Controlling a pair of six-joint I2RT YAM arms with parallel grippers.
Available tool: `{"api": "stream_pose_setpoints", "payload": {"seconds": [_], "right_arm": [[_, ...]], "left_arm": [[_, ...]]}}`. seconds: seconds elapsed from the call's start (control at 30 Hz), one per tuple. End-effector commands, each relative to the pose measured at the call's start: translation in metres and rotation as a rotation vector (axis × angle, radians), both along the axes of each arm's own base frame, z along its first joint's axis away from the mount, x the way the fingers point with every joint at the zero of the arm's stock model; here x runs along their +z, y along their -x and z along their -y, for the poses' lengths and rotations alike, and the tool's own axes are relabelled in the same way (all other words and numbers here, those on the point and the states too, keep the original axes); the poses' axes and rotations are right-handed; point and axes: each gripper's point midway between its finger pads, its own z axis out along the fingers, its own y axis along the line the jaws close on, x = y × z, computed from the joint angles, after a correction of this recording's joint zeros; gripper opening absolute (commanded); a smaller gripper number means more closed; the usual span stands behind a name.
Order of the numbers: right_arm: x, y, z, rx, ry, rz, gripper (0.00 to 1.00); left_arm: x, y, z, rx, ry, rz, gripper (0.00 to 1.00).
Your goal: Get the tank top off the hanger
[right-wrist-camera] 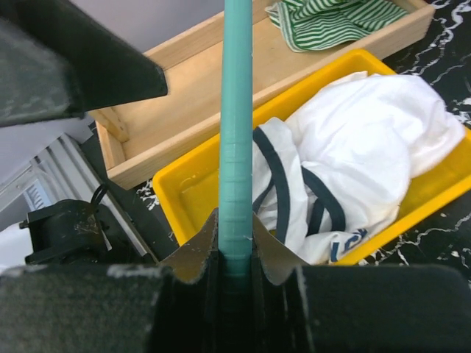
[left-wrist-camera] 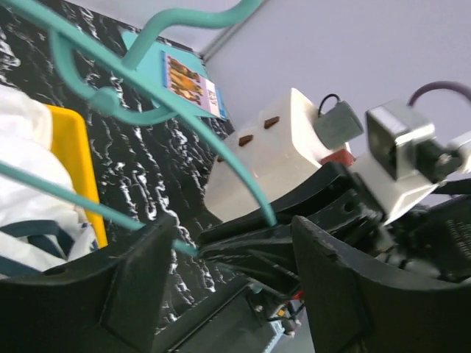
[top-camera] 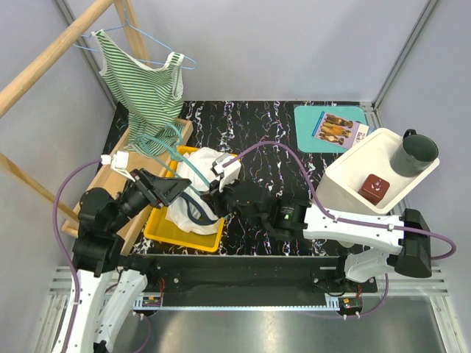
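A white tank top with navy trim lies bunched in the yellow tray; it also shows in the right wrist view and the left wrist view. A teal hanger slants above it. My right gripper is shut on one bar of the hanger, as the right wrist view shows. My left gripper is open, its jaws wide on either side of the right gripper's fingers and the hanger's end. I cannot tell whether the top still hangs on the hanger.
A green striped tank top hangs on a blue wire hanger from the wooden rail at the far left. A wooden box stands left of the tray. A white bin with a dark cup stands right, a teal mat behind it.
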Motion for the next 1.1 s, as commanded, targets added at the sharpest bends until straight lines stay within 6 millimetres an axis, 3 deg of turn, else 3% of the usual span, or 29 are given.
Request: {"api": "stream_pose_setpoints", "payload": {"seconds": [0.0,0.23,0.33,0.73,0.83,0.9,0.93,0.97,1.03,1.07], "right_arm": [[0.030,0.001,-0.019,0.050,-0.166,0.060,0.00],[0.024,0.004,-0.026,0.089,-0.160,0.090,0.00],[0.021,0.001,-0.028,0.087,-0.144,0.102,0.00],[0.013,0.006,-0.054,0.167,-0.144,0.122,0.00],[0.007,0.006,-0.058,0.172,-0.135,0.114,0.00],[0.002,0.004,-0.055,0.152,-0.119,0.108,0.00],[0.000,0.003,-0.053,0.145,-0.107,0.101,0.02],[-0.001,0.001,-0.050,0.130,-0.099,0.103,0.20],[-0.002,0.001,-0.040,0.110,-0.079,0.096,0.41],[-0.003,-0.002,-0.033,0.084,-0.072,0.092,0.53]], "left_arm": [[0.005,-0.004,0.020,-0.114,0.159,-0.098,0.62],[-0.017,-0.014,0.026,-0.127,0.203,-0.167,0.50],[-0.018,-0.016,0.023,-0.098,0.212,-0.163,0.44],[-0.012,-0.017,0.022,-0.061,0.238,-0.156,0.36],[-0.011,-0.018,0.019,-0.034,0.241,-0.146,0.26],[-0.008,-0.018,0.016,-0.013,0.244,-0.132,0.07],[-0.009,-0.021,0.014,0.010,0.244,-0.137,0.00],[-0.005,-0.021,0.012,0.020,0.243,-0.130,0.00],[-0.007,-0.028,0.006,0.070,0.219,-0.139,0.00],[0.002,-0.029,0.003,0.089,0.215,-0.126,0.00]]}}
